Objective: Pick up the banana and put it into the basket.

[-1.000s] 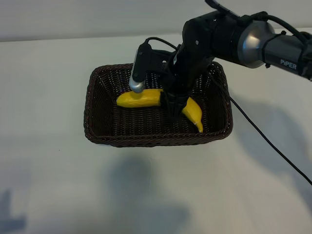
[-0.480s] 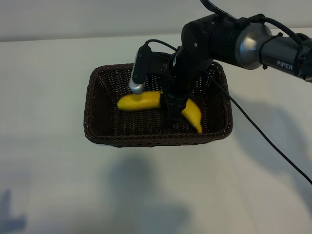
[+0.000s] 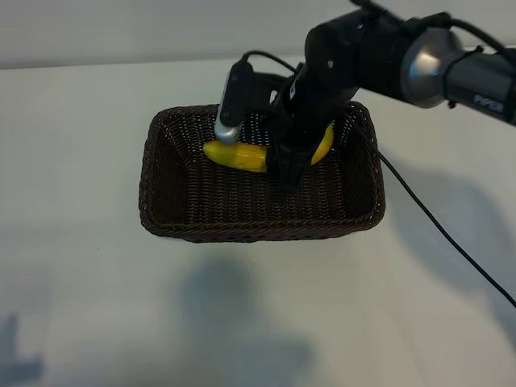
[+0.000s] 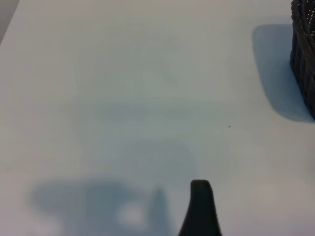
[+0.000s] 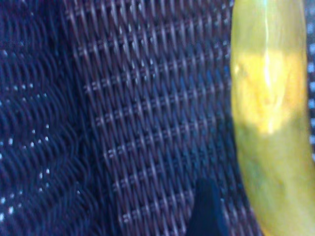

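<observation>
From my seat at the controls, the right arm reaches in from the right of the exterior view and bends down over the basket, with the right pincer pointing steeply down inside its woven walls. The banana is inside the basket, toward the far wall. The dark wrist covers its middle, so I see one yellow end to the left of the arm and a second patch of yellow beside the far right corner. In the right wrist view the banana runs as a long yellow band close against the brown weave, just beside the pincer's dark tip. The right pincer is apart, not clamped on the fruit. The banana rests on the basket floor. The basket stands on the pale worktop, and a black cable runs from the right arm over the basket's right rim toward the right edge. The left arm is out of the exterior view. Its left pincer stands apart over bare worktop, holding nothing, with the basket's dark corner showing well apart from it.
</observation>
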